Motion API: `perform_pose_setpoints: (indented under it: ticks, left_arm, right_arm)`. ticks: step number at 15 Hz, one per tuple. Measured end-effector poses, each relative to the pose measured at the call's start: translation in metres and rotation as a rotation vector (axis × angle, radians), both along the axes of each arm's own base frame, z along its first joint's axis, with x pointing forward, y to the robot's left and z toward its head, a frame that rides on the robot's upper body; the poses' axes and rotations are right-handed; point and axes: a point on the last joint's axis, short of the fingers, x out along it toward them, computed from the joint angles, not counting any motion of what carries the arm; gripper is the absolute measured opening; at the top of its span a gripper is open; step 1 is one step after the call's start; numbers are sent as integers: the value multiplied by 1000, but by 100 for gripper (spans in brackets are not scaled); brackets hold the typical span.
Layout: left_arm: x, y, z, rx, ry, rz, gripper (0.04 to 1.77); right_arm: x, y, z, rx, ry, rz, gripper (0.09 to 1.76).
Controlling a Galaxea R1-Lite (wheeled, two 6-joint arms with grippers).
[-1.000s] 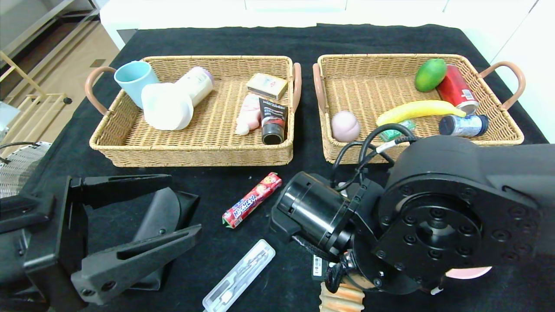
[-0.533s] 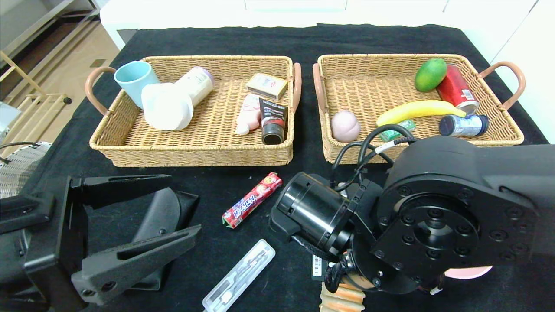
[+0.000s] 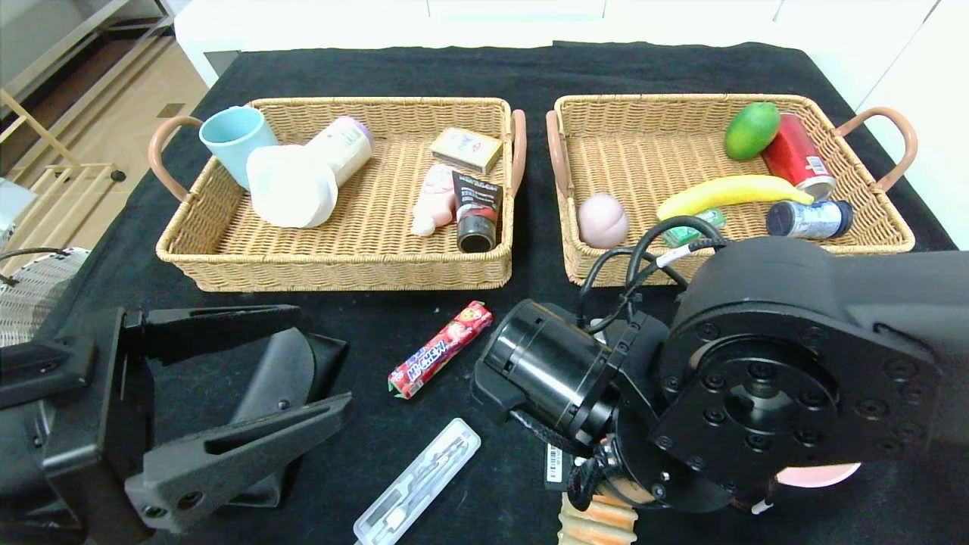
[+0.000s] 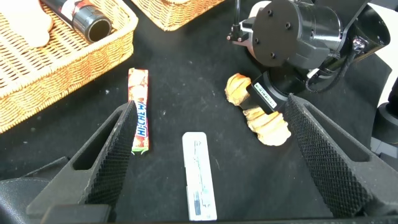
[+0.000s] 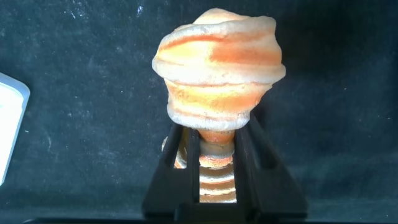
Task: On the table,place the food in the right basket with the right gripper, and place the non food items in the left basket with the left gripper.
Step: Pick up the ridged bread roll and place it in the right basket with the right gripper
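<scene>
A black-clothed table (image 3: 454, 68) holds two wicker baskets side by side at its far edge. The right end effector (image 5: 217, 155), near the front of the table, is clenched on a long tan bread loaf (image 5: 217, 74) with orange stripes; its two black fingers (image 5: 180, 162) pinch the loaf near its middle, and the loaf's rounded end juts out beyond them. From the left wrist camera the loaf (image 4: 261, 115) lies on the cloth with the right arm above it, so it does not look lifted yet.

The loaf looks light and spongy, with soft ridges that should give under pressure. A hold across its middle seems sound, since a grip near one end would likely let it sag or swing.

The left end effector (image 3: 250, 378) hangs released, jaws spread wide, above a black glasses case (image 3: 280, 371) at the near left. A red candy stick pack (image 3: 440, 349) and a clear slim cutlery box (image 3: 419, 482) lie on the cloth between the arms. A pink bowl (image 3: 817, 475) peeks out from under the right arm.

The right basket (image 3: 870, 242) already holds a pale pink peach (image 3: 603, 219), a banana, a green mango and cans. The left basket (image 3: 333, 272) holds a light blue cup and toiletries.
</scene>
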Motion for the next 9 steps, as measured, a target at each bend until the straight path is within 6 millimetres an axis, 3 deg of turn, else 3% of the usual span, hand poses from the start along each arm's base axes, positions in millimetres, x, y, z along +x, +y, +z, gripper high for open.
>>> perform_pose_setpoints:
  ticks: [3, 9]
  left_arm:
    - [1, 0, -1, 2, 4, 0, 172]
    - [2, -1, -2, 4, 9, 0, 172]
  right_arm:
    - [-3, -4, 11, 18, -18, 15, 39]
    - [-17, -22, 56, 84, -110, 112, 38]
